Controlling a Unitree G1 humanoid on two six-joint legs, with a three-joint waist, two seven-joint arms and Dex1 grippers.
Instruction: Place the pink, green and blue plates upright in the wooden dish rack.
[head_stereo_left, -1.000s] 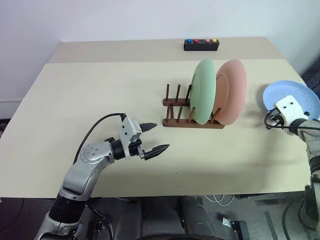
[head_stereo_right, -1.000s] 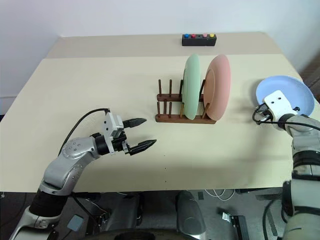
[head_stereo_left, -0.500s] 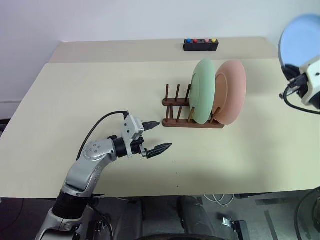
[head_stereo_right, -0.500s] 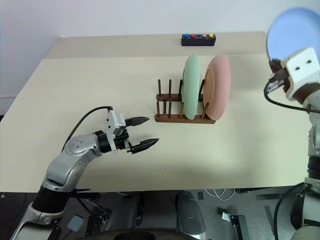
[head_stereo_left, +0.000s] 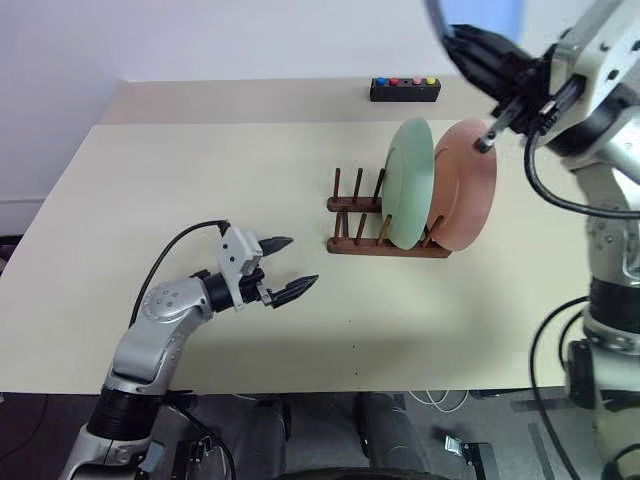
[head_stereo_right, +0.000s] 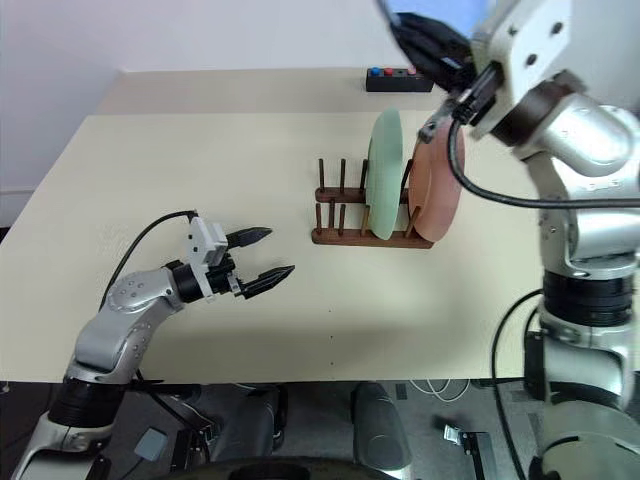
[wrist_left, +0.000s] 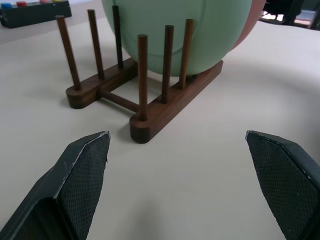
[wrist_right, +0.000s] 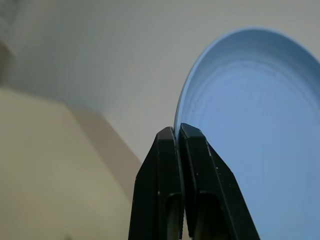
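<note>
Plates are almost all put away, and this looks like the step where the last one gets carried over. The wooden dish rack (head_stereo_left: 385, 232) sits on the table (head_stereo_left: 200, 180). It holds the green plate (head_stereo_left: 411, 184) and the pink plate (head_stereo_left: 466, 185), both standing up between the pegs at one end, the pink one just to the right of the green. The pegs at the other end of the rack have nothing in them. The right gripper (wrist_right: 178, 135) is up high above the rack, and its fingers are pinched tight on the rim of the blue plate (wrist_right: 255, 130). The left gripper (head_stereo_left: 285, 268) hangs low over the table, near the rack's free end, with its fingers spread wide and nothing in them. Next, I think the blue plate must come down on its edge and slide between the free pegs, right beside the green plate, without bumping it.
</note>
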